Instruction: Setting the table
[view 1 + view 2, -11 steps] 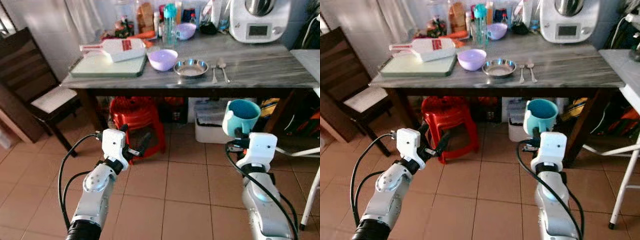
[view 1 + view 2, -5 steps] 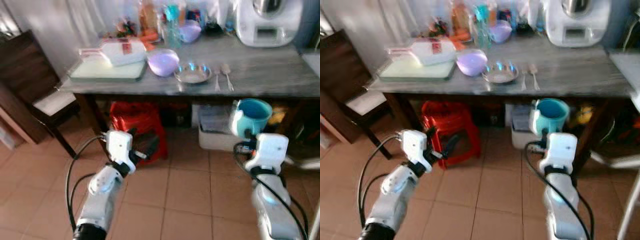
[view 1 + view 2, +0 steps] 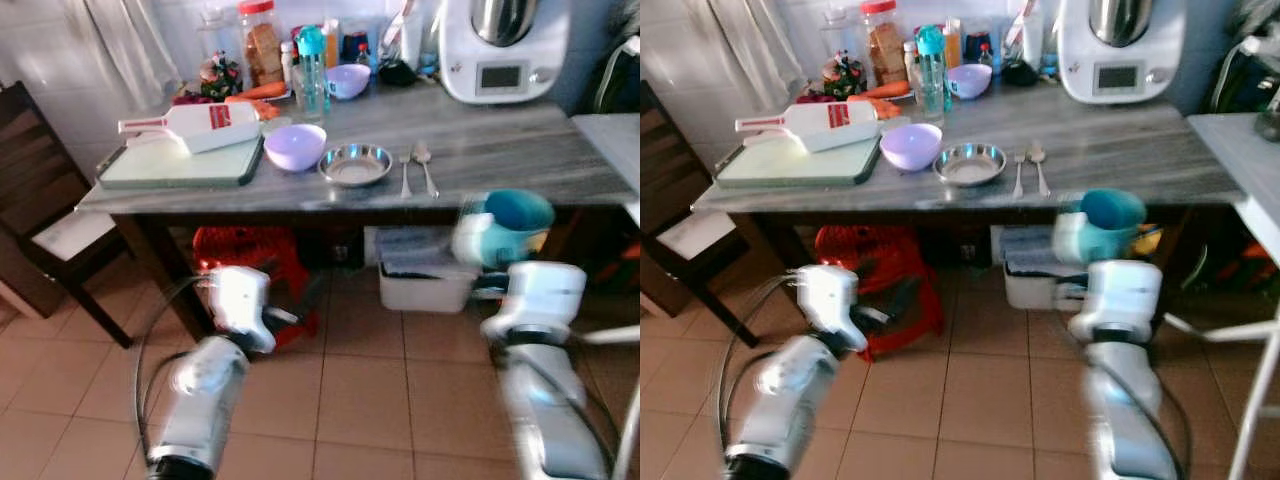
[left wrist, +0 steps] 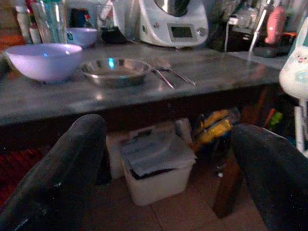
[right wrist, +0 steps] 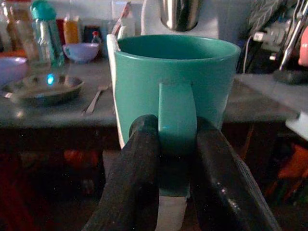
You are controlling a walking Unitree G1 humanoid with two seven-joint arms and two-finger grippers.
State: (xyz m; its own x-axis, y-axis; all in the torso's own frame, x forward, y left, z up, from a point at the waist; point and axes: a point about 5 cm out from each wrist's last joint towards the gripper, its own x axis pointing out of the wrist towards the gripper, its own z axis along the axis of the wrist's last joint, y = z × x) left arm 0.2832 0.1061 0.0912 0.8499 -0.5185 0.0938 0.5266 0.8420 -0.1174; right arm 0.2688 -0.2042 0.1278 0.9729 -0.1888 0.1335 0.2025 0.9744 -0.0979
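Note:
My right gripper (image 5: 175, 159) is shut on the handle of a teal mug (image 3: 505, 226), held upright in front of the grey table (image 3: 500, 150), above the height of its top. On the table lie a steel plate (image 3: 355, 164), a lilac bowl (image 3: 295, 146), and a fork and spoon (image 3: 415, 168). My left gripper (image 4: 168, 163) is open and empty, low in front of the table near a red stool (image 3: 255, 255).
A green cutting board (image 3: 180, 160) with a white bottle (image 3: 205, 125) lies at the table's left. Jars, bottles and a second bowl (image 3: 347, 80) stand at the back beside a white kitchen machine (image 3: 495, 50). A dark chair (image 3: 40, 215) stands left, a white bin (image 3: 425, 270) under the table.
The whole view has shifted as the camera moved closer to the table and turned. The mug stays in my right gripper, and both arms are moving.

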